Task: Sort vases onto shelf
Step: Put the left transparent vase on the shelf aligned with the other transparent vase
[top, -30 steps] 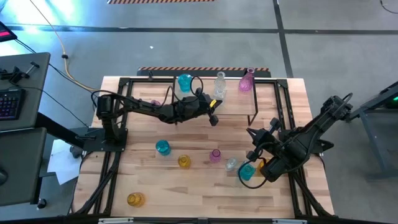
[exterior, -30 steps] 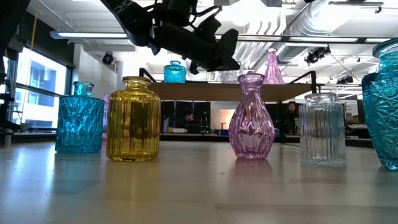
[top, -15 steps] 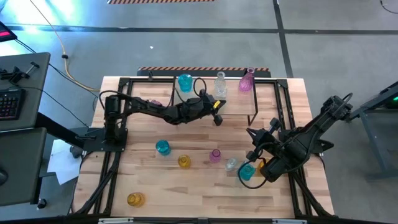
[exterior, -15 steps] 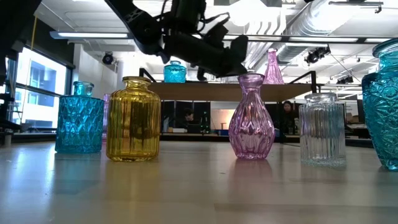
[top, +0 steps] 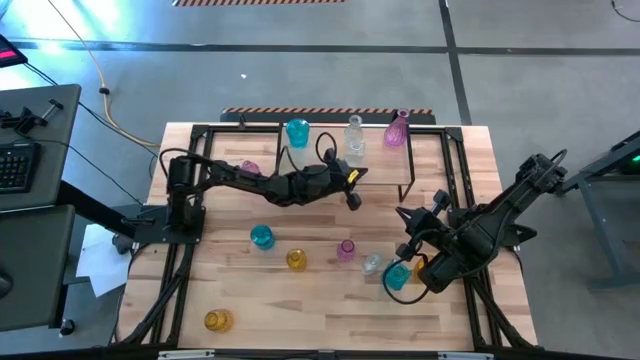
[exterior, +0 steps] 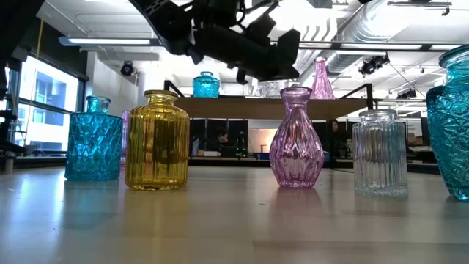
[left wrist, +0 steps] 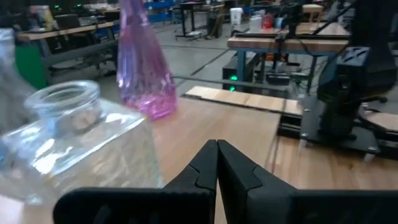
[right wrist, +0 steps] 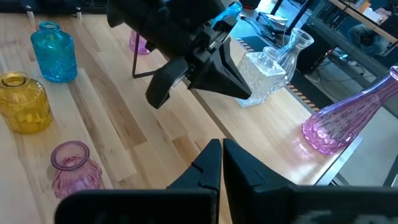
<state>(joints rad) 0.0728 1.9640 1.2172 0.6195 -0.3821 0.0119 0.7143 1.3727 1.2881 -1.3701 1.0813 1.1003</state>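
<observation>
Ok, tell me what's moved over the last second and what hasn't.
The left gripper, shut and empty, has drawn away from the shelf, sliding rightward and toward the table's front edge. Nothing was grasped or released. The right gripper, also shut, stayed put beside the teal vase. The four vases on the shelf and those on the table did not shift.

vases [exterior: 296,138]: glossy ribbed glass | shelf [right wrist: 261,134]: pale wood, probably matt | table [top: 300,310]: wood planks

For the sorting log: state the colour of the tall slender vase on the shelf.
Pink-purple tall slender vase on the shelf; clearest in the left wrist view.
</observation>
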